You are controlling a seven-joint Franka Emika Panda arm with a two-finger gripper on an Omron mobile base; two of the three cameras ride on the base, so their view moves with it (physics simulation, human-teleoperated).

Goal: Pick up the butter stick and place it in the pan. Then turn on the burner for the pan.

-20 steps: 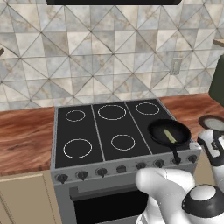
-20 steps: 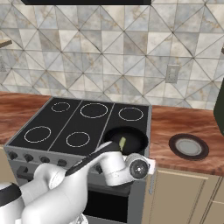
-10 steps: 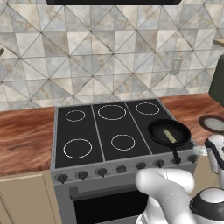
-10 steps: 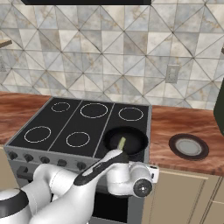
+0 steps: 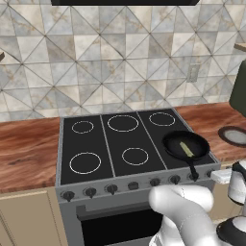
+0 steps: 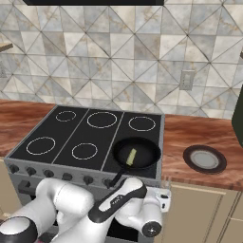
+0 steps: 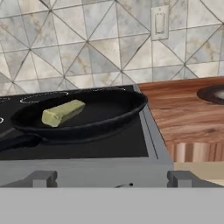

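Hand view, looking level across the front edge of the black glass cooktop: the round, shallow black frying pan sits ahead of the gripper and slightly to its left, on the front right burner, with its short straight black handle running off toward the left edge. The thin pale yellow butter stick lies flat inside the pan, left of the pan's centre, clear of the rim. The two small dark finger tips rise at the bottom, set wide apart with nothing between them: the gripper is fully open and empty, low in front of the grey stove front, below the level of the pan. Beyond and to the right of the gripper runs the reddish-brown wooden counter, with part of a flat round dark-rimmed dish on it and a white wall outlet on the tiled backsplash.

Left base view: the pan holds the butter stick; its handle points toward the row of dark round control knobs on the stove front.

Right base view: pan and butter stick appear above the white arm, which is folded low before the knobs; the grey dish lies well apart to the right on the counter.
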